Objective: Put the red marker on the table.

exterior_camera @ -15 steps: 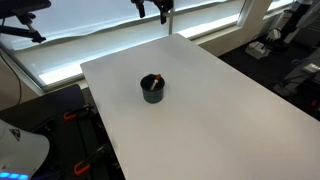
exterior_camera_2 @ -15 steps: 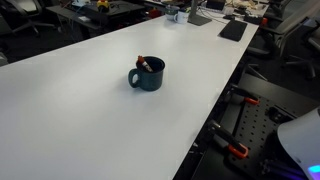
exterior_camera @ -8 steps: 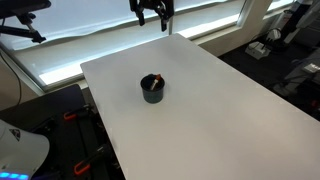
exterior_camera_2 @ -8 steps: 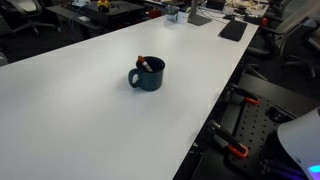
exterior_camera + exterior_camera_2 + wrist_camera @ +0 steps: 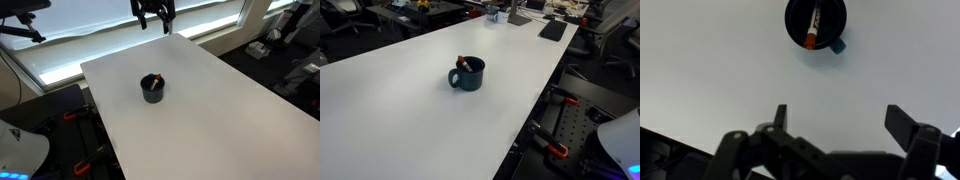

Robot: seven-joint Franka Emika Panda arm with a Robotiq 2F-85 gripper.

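The red marker [image 5: 812,28] lies inside a small dark cup [image 5: 816,24] that stands on the white table [image 5: 720,70]. In both exterior views the marker's tip [image 5: 152,79] [image 5: 461,63] pokes out of the cup [image 5: 153,89] [image 5: 468,75] near the table's middle. My gripper [image 5: 152,17] hangs high above the far edge of the table [image 5: 220,110], well away from the cup. In the wrist view its two fingers [image 5: 840,120] are spread wide with nothing between them. The gripper is out of view in the exterior view that looks across the table [image 5: 390,110].
Windows and a dark tripod [image 5: 20,30] stand behind the table. Office desks with clutter [image 5: 510,12] lie beyond the far end. Black frames with red clamps [image 5: 560,130] stand off the table's side.
My gripper has come down a little into view above the far table edge. The cup and marker have not moved.
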